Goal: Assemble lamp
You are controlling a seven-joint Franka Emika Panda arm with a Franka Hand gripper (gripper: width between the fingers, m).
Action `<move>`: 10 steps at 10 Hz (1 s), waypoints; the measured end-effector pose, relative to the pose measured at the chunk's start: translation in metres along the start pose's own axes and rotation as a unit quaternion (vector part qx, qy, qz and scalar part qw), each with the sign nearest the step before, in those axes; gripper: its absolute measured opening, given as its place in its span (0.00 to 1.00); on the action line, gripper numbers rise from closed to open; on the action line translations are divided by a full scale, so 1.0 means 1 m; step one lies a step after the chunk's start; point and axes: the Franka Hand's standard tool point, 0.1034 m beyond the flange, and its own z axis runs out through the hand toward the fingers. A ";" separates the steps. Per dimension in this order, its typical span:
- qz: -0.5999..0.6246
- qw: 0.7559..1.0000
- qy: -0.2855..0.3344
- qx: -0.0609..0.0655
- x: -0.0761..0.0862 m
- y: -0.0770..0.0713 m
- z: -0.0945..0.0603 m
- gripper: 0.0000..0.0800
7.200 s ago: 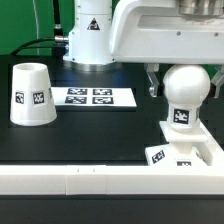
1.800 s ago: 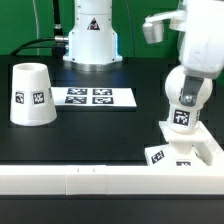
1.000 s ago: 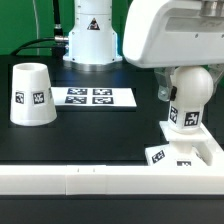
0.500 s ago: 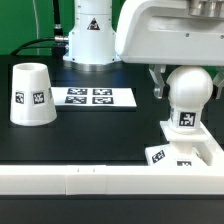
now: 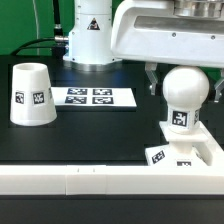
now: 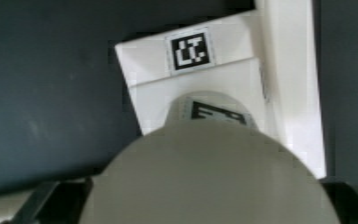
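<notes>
The round bulb (image 5: 186, 92) stands upright, neck down, on the low square base (image 5: 183, 152) at the exterior view's right. My gripper (image 5: 185, 88) comes down over it with one finger (image 5: 152, 78) showing beside each of the bulb's flanks. In the wrist view the bulb (image 6: 202, 170) fills the space between my dark fingers, with no gap showing, above the tagged base (image 6: 190, 60). My gripper (image 6: 202, 208) looks shut on the bulb. The conical shade (image 5: 30, 95) stands mouth down at the exterior view's left, far from the gripper.
The marker board (image 5: 92, 97) lies flat between the shade and the bulb. The long white rail (image 5: 90, 181) runs along the front edge and turns up beside the base at the right; it also shows in the wrist view (image 6: 288, 70). The robot's pedestal (image 5: 92, 35) stands behind.
Over the last second my hand has turned back and now sits askew over the bulb. The bulb went from leaning to upright and shifted slightly left. The shade has not moved.
</notes>
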 end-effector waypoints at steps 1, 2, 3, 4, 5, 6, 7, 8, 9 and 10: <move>0.048 0.999 -0.006 0.001 -0.002 0.000 0.000 0.72; 0.103 0.995 -0.009 0.003 -0.002 -0.001 0.000 0.72; 0.155 0.988 -0.013 0.006 -0.002 -0.001 0.001 0.72; 0.197 0.980 -0.017 0.010 -0.002 -0.002 0.001 0.72; 0.233 0.972 -0.022 0.014 -0.002 -0.002 0.001 0.72; 0.258 0.966 -0.025 0.017 -0.002 -0.001 0.001 0.72; 0.279 0.960 -0.026 0.016 -0.002 -0.002 0.001 0.72; 0.281 0.959 -0.026 0.016 -0.002 -0.002 0.001 0.72; 0.274 0.961 -0.025 0.017 -0.002 -0.002 0.001 0.79; 0.255 0.967 -0.024 0.018 -0.002 -0.003 0.000 0.79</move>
